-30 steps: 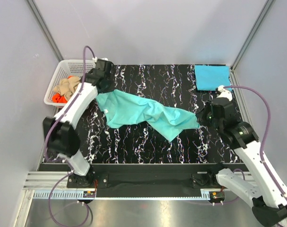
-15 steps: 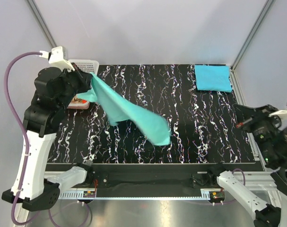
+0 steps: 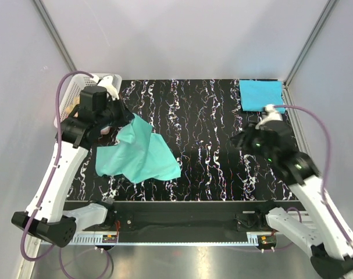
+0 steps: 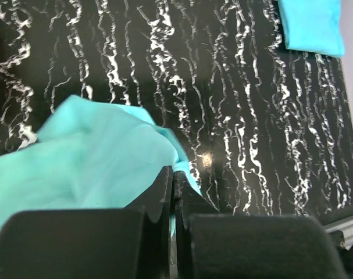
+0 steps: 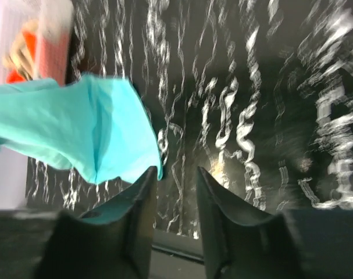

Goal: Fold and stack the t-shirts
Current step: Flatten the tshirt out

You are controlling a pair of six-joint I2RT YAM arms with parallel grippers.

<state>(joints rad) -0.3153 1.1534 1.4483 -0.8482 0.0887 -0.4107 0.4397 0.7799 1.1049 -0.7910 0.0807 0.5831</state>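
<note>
Left hand (image 3: 122, 118) is clamped on an edge of the limp, light mint-teal shirt (image 3: 138, 156) hanging over the surface (image 3: 223, 151) at left; right hand (image 5: 175, 174), parted and empty, should probably pinch a free corner

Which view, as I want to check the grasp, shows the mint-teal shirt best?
Top external: it shows the whole mint-teal shirt, its top held in the left gripper. The left wrist view shows only the cloth beside its shut gripper; the right wrist view shows a blurred part from farther off.
</note>
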